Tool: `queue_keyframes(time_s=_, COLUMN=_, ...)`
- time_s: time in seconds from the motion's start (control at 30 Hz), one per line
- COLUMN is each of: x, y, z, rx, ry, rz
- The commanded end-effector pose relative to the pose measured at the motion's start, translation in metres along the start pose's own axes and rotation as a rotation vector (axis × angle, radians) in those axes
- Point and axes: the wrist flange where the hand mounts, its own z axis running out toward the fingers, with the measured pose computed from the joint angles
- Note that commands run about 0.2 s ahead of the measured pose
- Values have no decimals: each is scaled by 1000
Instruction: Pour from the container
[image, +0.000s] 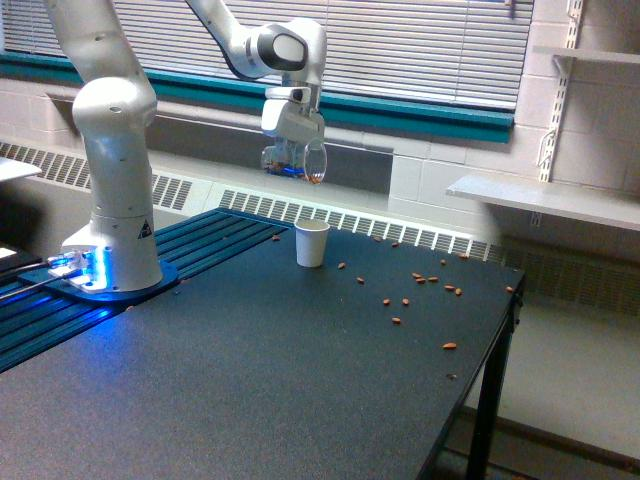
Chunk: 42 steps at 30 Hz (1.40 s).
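This looks like a robotics lab or test room set up in an institutional building. A white robot arm (110, 150) stands bolted on a base lit blue at the edge of a plain dark worktable (300, 380), with cables trailing off at the exterior view's left. Behind it are painted cinder-block walls, a long window with closed blinds (400, 45) over a teal sill, a baseboard radiator grille (380, 228), and bare bracket-mounted shelves (545, 200) on wall rails.

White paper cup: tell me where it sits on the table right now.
In the exterior view the white paper cup stands upright near the far edge of the dark table, below the clear container held by the gripper, with scattered nuts to the view's right.
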Motion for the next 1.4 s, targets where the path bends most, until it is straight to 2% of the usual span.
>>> queue_keyframes(time_s=0.03, x=-14, y=2, z=8, rx=18, ry=-31, rz=93)
queue_keyframes(time_s=0.3, x=-18, y=-2, z=19, rx=33, ry=-70, rz=165)
queue_keyframes(time_s=0.73, x=-15, y=-3, z=37, rx=48, ry=-134, rz=185)
queue_keyframes(time_s=1.03, x=-17, y=-6, z=44, rx=60, ry=-172, rz=194)
queue_keyframes(time_s=1.4, x=-18, y=-8, z=53, rx=77, ry=-220, rz=242)
